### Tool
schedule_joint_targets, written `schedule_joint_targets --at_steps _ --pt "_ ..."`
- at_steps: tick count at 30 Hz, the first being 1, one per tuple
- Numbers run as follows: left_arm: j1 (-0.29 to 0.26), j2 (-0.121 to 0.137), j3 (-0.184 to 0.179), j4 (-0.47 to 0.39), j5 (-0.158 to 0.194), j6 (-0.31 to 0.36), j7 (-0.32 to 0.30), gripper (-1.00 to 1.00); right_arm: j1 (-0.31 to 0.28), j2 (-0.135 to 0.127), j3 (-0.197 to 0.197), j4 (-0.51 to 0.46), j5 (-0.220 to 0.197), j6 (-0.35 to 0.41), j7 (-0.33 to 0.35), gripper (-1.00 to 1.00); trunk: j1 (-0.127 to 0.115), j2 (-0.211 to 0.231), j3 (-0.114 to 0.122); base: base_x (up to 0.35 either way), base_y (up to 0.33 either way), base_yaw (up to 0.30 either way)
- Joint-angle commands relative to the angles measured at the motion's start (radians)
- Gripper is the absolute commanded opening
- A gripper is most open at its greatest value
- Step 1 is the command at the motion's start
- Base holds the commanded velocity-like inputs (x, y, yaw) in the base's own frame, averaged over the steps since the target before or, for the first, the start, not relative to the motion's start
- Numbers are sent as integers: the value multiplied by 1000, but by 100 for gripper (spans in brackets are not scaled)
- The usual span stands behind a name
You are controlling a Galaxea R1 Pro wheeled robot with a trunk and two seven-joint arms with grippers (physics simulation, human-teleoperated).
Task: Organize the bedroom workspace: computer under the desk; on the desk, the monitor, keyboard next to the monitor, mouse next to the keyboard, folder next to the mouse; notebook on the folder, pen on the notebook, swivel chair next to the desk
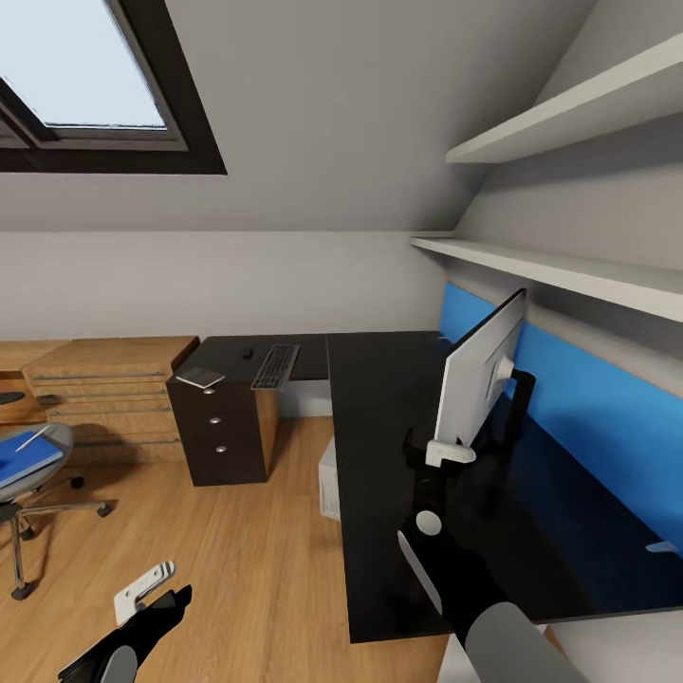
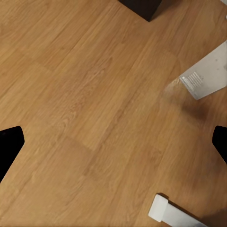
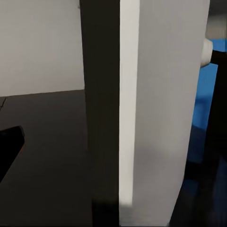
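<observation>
The white-backed monitor [image 1: 479, 379] stands on its dark arm on the black L-shaped desk [image 1: 379, 455]. My right gripper [image 1: 444, 455] is at the monitor's lower near corner, open, with the monitor's edge [image 3: 142, 118] between its jaws. One dark fingertip [image 3: 9, 149] stands clear of the screen. The keyboard [image 1: 275, 366], mouse [image 1: 247, 354] and notebook [image 1: 200, 378] lie on the desk's far left wing. The swivel chair [image 1: 19, 512] at the left carries the blue folder [image 1: 24, 463] and the pen [image 1: 33, 437]. The computer [image 1: 328, 479] sits under the desk. My left gripper [image 1: 144, 590] hangs open over the floor.
A dark drawer unit [image 1: 223, 427] holds up the desk's left end, with a low wooden cabinet [image 1: 109, 389] beside it. Two wall shelves [image 1: 569, 270] run above the blue panel [image 1: 588, 398] behind the desk. Wood floor [image 2: 94, 104] lies between chair and desk.
</observation>
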Motion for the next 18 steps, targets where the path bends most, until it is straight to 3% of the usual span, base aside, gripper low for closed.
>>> schedule_joint_targets --at_steps 1,9,12,18 --pt "-1 -1 1 -2 11 4 7 100 -1 -1 2 1 1 7 -9 100 0 -1 -1 0 0 0" --pt "-1 -1 0 -2 11 4 7 100 -1 -2 -2 -1 0 63 -25 100 0 -1 -1 0 0 0" --pt "-1 -1 0 -2 12 4 7 100 -2 -2 -3 -1 0 70 -63 100 0 -1 -1 18 0 0" --pt "-1 -2 0 -2 11 3 7 100 -2 -3 -4 -2 -1 87 -80 100 0 -1 -1 198 0 0"
